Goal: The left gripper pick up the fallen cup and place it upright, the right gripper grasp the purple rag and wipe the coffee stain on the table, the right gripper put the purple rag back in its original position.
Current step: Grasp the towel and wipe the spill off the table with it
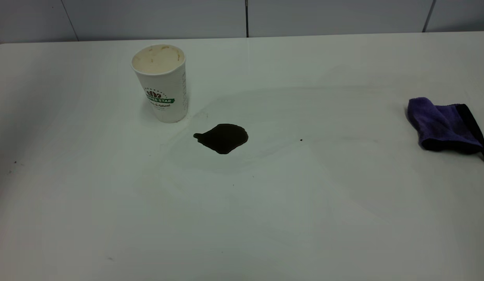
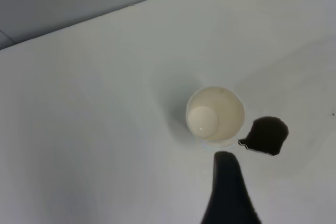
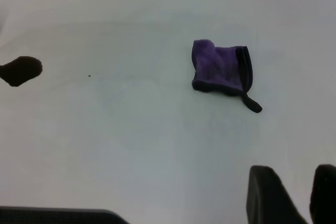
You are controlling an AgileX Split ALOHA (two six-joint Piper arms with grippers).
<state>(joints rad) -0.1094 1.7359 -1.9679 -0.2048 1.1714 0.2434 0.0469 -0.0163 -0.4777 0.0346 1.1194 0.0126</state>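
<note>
The cup (image 1: 160, 82) stands upright on the table (image 1: 242, 218), left of centre and toward the far edge, mouth up, its cream inside showing and the green banner logo facing the exterior camera. Just right of it and a little nearer lies the stain (image 1: 222, 137), a glossy dark blot close to the cup's base but apart from it; a tiny dark speck (image 1: 300, 139) sits further right. The rag (image 1: 445, 125) lies bunched near the right edge, well apart from the stain, its black edging on the right side and a thin black loop trailing from its near corner. Neither arm shows in the exterior view. The left wrist view looks straight down into the cup (image 2: 216, 116) with the stain (image 2: 266, 135) beside it; only one dark finger (image 2: 229, 192) of the left gripper is visible, above the table and clear of the cup, though that gripper is wide open. In the right wrist view the right gripper (image 3: 296, 195) hangs above bare table, its two fingers slightly parted and holding nothing, short of the rag (image 3: 221, 70), with the stain (image 3: 21, 70) far off.
</note>
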